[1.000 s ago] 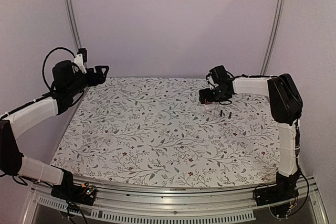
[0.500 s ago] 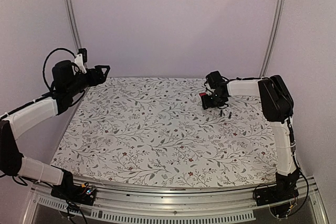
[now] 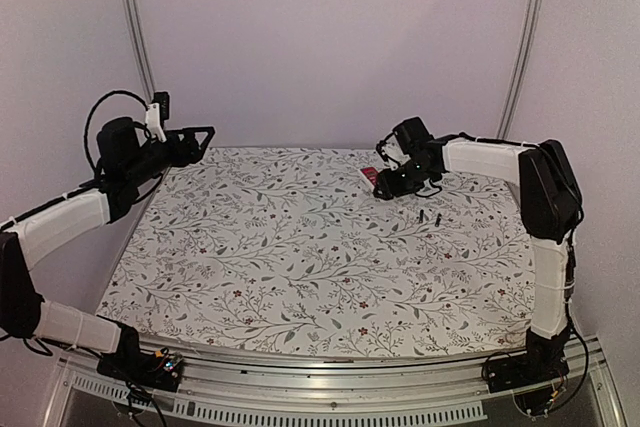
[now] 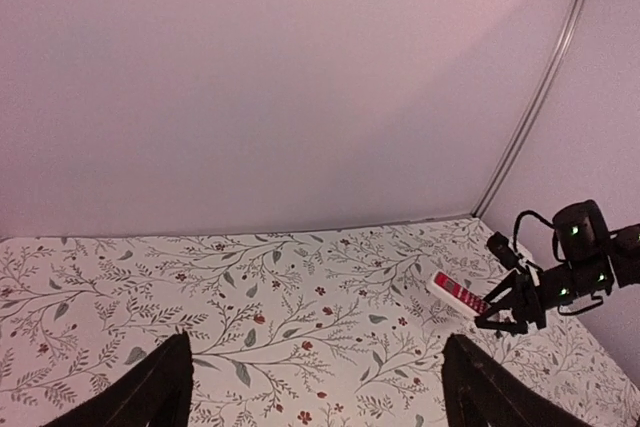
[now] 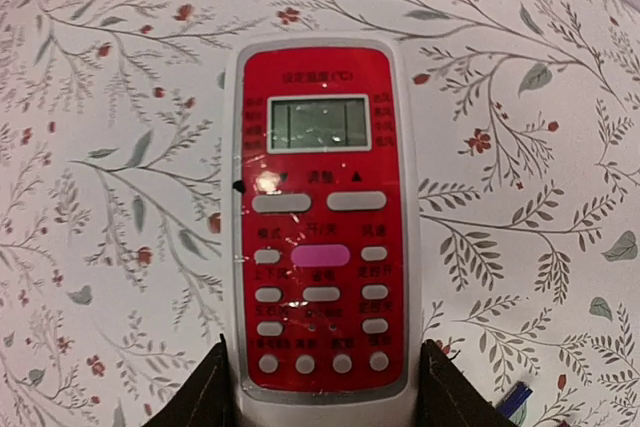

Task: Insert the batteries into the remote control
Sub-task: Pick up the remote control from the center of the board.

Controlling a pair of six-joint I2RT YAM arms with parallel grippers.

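The remote control (image 5: 318, 217) shows its red button face with a small screen, long sides pinched between my right gripper's (image 5: 326, 347) dark fingers (image 5: 200, 392). From above, that remote control (image 3: 371, 175) hangs tilted a little over the far right of the table, with my right gripper (image 3: 385, 183) shut on its near end. Two small dark batteries (image 3: 430, 217) lie on the cloth just right of and nearer than it. My left gripper (image 3: 203, 137) hovers open and holding nothing at the far left. Its own view has the remote control (image 4: 460, 293) far off to the right.
A floral cloth (image 3: 300, 247) covers the whole table. Metal poles (image 3: 520, 47) rise at both back corners before a plain wall. A small blue-tipped object (image 5: 512, 403) peeks in at the bottom right of the right wrist view; I cannot tell what it is.
My right gripper has closed on the remote control and carried it up and slightly left, away from the batteries. The left gripper has drifted a little to the right.
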